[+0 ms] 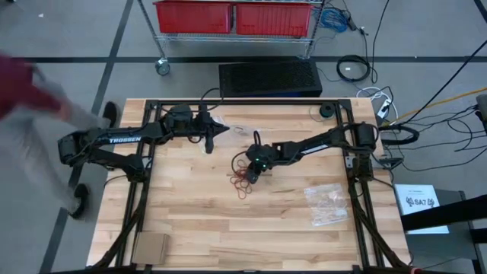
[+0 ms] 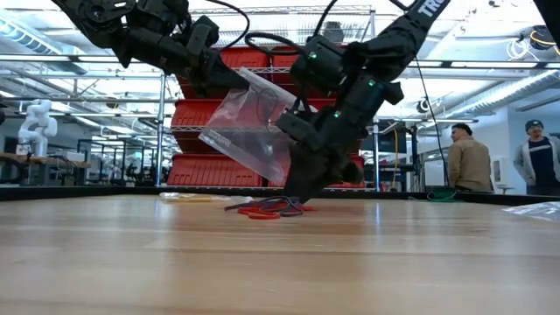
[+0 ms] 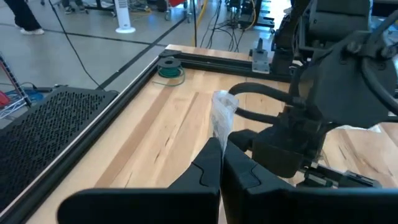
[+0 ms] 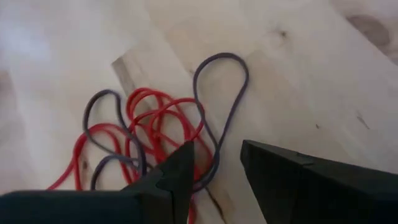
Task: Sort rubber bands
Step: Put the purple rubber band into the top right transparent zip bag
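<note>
The right hand [image 4: 214, 165] hangs half open over the tangled bands [image 4: 149, 134] on the desk [image 4: 298, 74]; the left hand [image 3: 221, 163] pinches a bag [image 2: 249, 127]

The rubber bands [image 1: 245, 181] lie in a loose tangle just below the centre of the high view, flat on the bench [image 1: 190, 213]. Most are red; a few are dark. In the right wrist view the tangle [image 4: 143, 140] fills the lower left of the frame: several red loops overlapping, with thin dark greyish-purple loops threaded through them. One dark loop [image 4: 221, 93] stretches out from the heap toward the upper middle of that frame, long and narrow, lying flat on the wood. In the low view the bands [image 2: 267, 210] show as a low red and dark heap at the centre of the frame.
</note>
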